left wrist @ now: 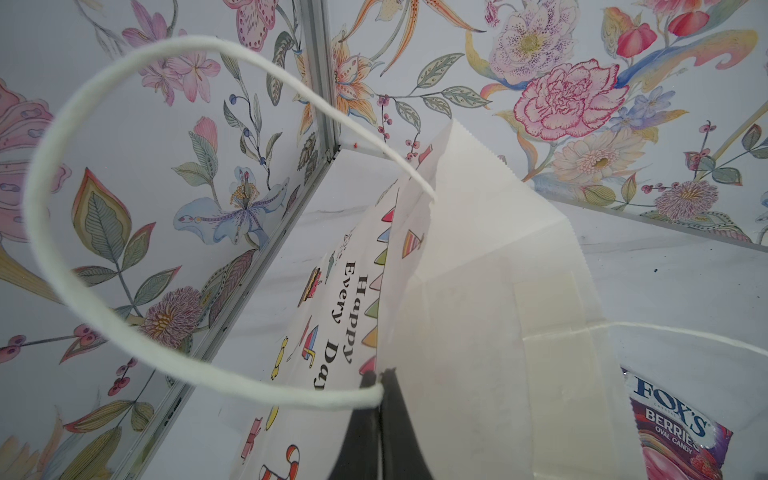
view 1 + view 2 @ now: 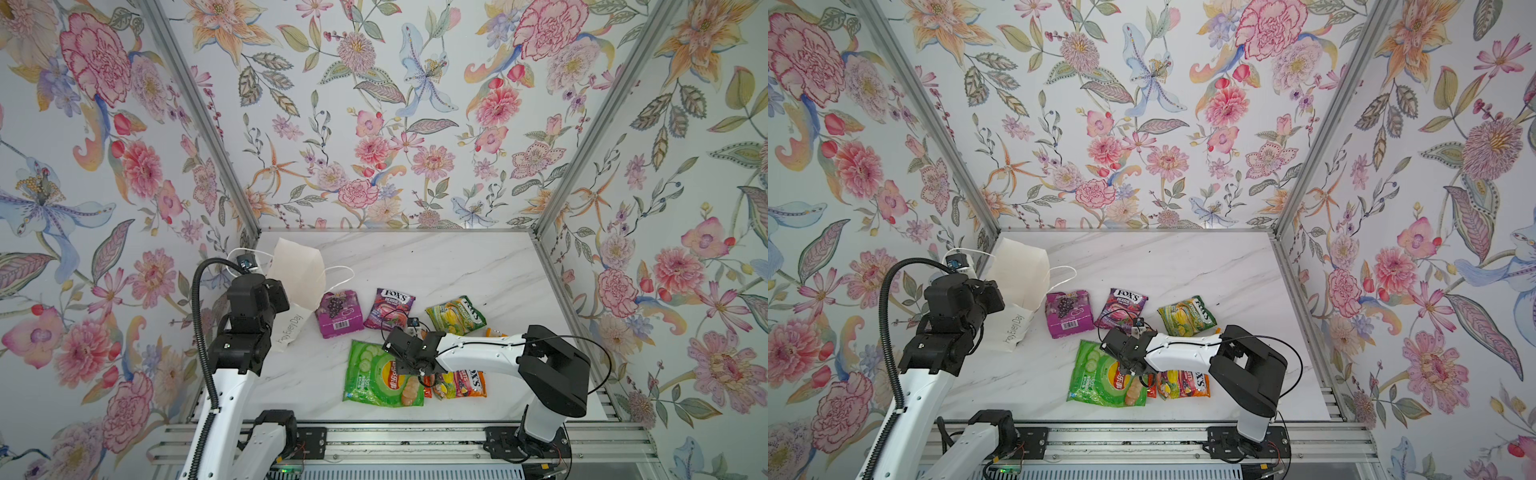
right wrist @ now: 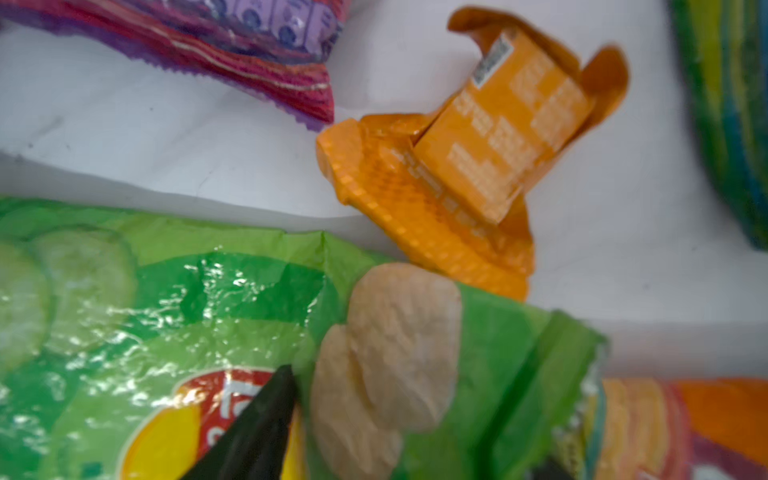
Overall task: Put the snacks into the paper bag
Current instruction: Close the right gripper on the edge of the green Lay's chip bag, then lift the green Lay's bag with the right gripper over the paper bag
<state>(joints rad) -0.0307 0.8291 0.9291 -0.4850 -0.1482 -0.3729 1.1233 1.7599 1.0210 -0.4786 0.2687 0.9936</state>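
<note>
The white paper bag (image 2: 297,274) (image 2: 1017,266) stands tilted at the back left, with "Happy Every Day" down its side (image 1: 349,316). My left gripper (image 1: 380,380) is shut on its rim where the string handle (image 1: 50,232) is fixed. The snacks lie on the marble. They are a green chips bag (image 2: 374,374) (image 3: 166,311), a purple grape pack (image 2: 338,313), purple FOX'S (image 2: 388,309), green FOX'S (image 2: 455,316), orange FOX'S (image 2: 469,384) and a small orange sachet (image 3: 457,187). My right gripper (image 2: 409,365) (image 3: 415,415) is down on the chips bag. Its fingers are apart, with the bag's printed chips between them.
Floral walls with aluminium posts (image 2: 199,112) close in the marble table (image 2: 478,266) on three sides. A metal rail (image 2: 395,440) runs along the front edge. The bag's other string handle (image 2: 340,270) hangs towards the grape pack.
</note>
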